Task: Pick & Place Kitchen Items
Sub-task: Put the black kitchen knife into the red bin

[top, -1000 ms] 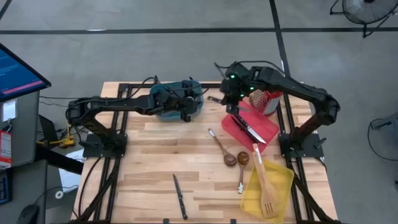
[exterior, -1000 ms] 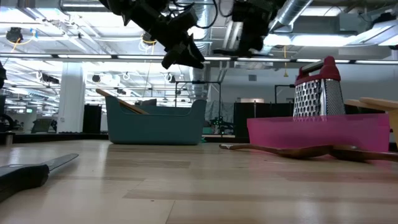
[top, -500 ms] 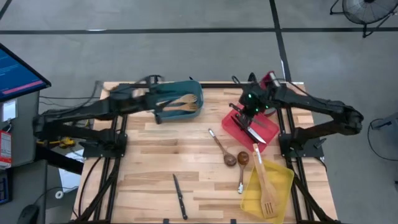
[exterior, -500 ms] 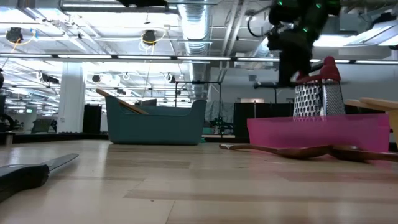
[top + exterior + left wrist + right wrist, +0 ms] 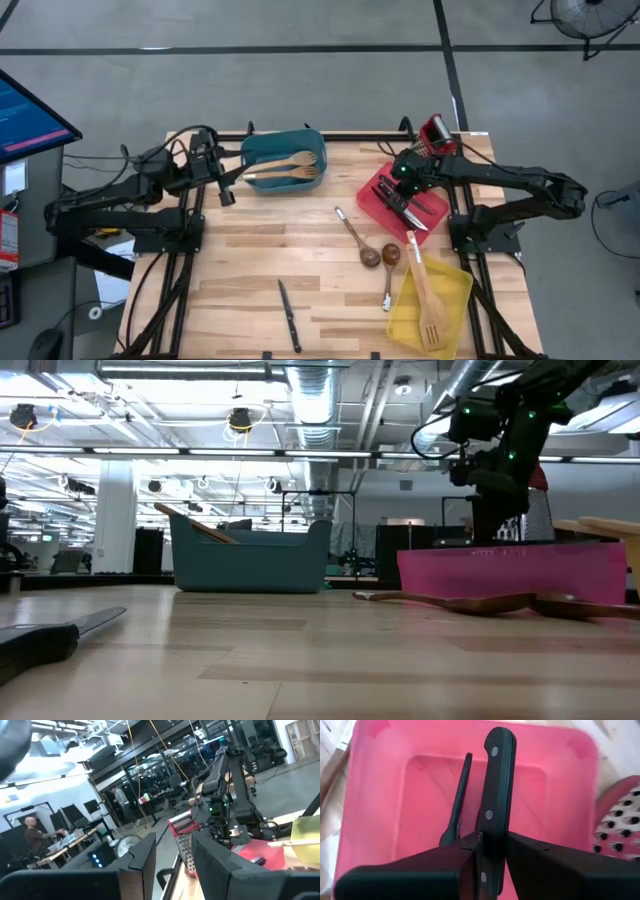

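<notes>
Right end effector (image 5: 492, 851), knife (image 5: 495, 795), now over red bin (image 5: 380, 795)

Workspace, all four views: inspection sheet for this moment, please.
Surface: wooden table, bare boards mid-left.
Job's things: wooden utensils in teal bin; knives in red bin; wooden turners in yellow bin; two brown spoons and one loose knife on the table.
Clutter: box grater behind the red bin.
Grippers: right gripper over the red bin, shut on black-handled knife; left gripper high over the table's left part, holding nothing.
Cables: bundles along both arms.
Surroundings: monitor at left, fan top right, a person far behind.
</notes>
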Tool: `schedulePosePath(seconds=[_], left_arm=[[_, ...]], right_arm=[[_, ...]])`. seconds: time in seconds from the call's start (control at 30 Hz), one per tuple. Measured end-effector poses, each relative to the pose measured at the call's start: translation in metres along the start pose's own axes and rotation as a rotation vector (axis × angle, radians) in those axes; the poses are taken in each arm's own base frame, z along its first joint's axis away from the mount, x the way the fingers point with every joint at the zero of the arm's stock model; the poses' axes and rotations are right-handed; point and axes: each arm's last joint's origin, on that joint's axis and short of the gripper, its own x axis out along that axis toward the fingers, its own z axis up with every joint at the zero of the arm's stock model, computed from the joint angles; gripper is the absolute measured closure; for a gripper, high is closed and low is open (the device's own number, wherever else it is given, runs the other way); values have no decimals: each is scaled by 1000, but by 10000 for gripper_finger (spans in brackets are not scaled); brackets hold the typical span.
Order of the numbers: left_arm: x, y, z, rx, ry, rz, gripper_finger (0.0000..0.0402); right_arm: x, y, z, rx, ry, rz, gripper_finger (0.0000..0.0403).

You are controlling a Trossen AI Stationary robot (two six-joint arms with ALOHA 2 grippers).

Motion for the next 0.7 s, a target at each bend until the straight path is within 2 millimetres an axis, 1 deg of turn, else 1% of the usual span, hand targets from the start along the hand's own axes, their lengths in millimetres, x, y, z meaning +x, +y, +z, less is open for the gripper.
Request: schedulePosePath(seconds=[0.17,0.27,0.47,0.7], left_arm=[[2,-7,-13,3,40,-19,296],[4,-9,-17,3,51,-21,296],[7,-10,-18,-4,54,-23,296],[8,-10,-19,-21,57,-24,296]], right_arm=[[10,-2,-9,23,8,-8,339],[13,-2,-12,38,12,-19,338],[22,-3,-19,49,5,-23,320],[22,-3,-17,51,-13,-20,304]])
